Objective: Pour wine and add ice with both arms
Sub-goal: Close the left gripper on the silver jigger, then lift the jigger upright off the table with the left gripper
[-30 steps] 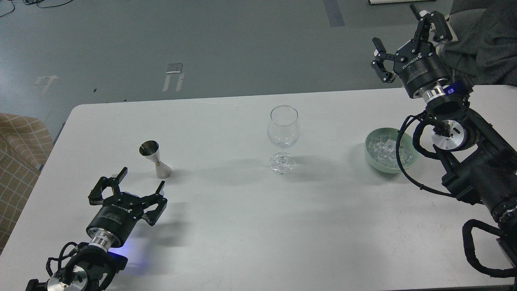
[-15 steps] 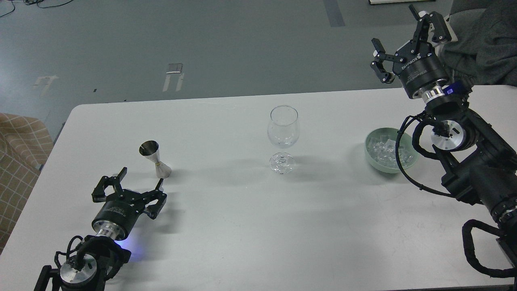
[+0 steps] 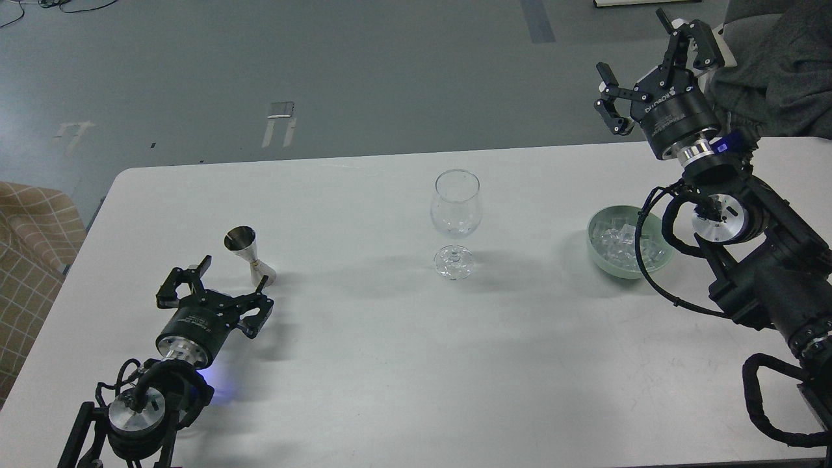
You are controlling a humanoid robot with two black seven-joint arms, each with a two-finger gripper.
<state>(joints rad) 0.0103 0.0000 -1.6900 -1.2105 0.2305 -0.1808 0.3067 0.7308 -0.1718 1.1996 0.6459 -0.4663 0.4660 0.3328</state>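
Left gripper (image 3: 218,286) — fingers spread wide, empty — now nearer the jigger (image 3: 250,255); right gripper (image 3: 650,75) likewise wide, hardly shifted.

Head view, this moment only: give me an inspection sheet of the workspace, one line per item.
Surface: white table, no spill seen.
Job's things: ice heaped in green bowl; wine glass upright; steel jigger upright; wine cannot be told.
Clutter: nothing seen.
Grippers: left gripper low beside the jigger, jaws open; right gripper raised beyond the bowl, jaws open, empty.
Cables: black loop hangs over the bowl's rim.
Surroundings: grey floor, checked fabric on the left.
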